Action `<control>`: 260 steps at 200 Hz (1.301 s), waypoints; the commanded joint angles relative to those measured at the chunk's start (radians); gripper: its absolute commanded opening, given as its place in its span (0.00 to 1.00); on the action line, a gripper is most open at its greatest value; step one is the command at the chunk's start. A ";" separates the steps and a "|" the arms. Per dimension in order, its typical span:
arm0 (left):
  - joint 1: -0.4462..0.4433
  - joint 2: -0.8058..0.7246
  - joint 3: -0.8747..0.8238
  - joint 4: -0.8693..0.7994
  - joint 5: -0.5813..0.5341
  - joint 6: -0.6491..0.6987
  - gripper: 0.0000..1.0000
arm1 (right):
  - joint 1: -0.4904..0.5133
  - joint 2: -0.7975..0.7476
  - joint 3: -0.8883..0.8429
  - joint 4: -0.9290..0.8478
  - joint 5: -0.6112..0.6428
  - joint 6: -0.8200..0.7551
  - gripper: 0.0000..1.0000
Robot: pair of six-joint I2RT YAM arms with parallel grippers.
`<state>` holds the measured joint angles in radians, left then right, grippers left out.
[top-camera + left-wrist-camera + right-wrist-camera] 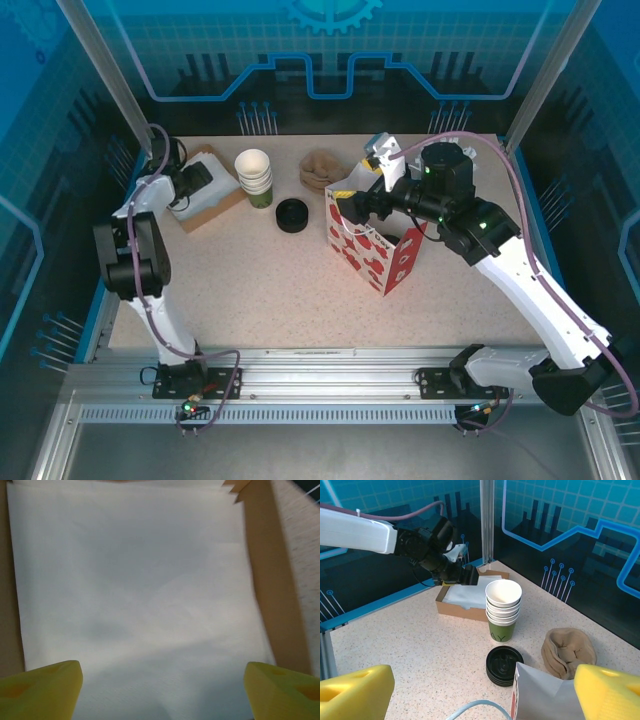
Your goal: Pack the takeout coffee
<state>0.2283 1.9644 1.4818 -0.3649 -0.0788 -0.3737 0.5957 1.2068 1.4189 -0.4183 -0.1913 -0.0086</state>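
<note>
Both spread wide, left end effector (161, 676) over napkins (135, 580), right end effector (484, 680) empty

The right hand (480, 695) holds its yellow fingers (355, 690) wide apart above a white paper bag (540, 697). Beyond it on the speckled desk (410, 640) sit stacked black lids (504, 665), stacked green cups (503, 611), a crumpled brown wad (568, 650), and a cardboard box (462, 609) of white napkins (467, 595) beneath the left hand (467, 576).

Speckled table (270, 290). Brown box (222, 207) with white paper, back left. Near it: cup stack (255, 178), black lids (292, 215), brown crumpled lump (320, 170). Red-and-white bag (375, 255) stands right of lids.
</note>
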 commanded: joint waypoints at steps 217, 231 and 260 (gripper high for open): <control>-0.017 0.314 0.276 -0.221 -0.083 0.126 0.47 | 0.009 -0.010 -0.063 0.014 0.079 -0.023 0.95; -0.017 0.313 0.277 -0.223 -0.081 0.128 0.41 | 0.010 -0.010 -0.064 0.014 0.079 -0.022 0.95; -0.017 0.305 0.276 -0.227 -0.085 0.137 0.27 | 0.010 -0.009 -0.063 0.010 0.081 -0.023 0.95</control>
<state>0.2195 2.2456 1.7382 -0.5499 -0.1688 -0.2501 0.5957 1.2068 1.3602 -0.4179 -0.1226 -0.0204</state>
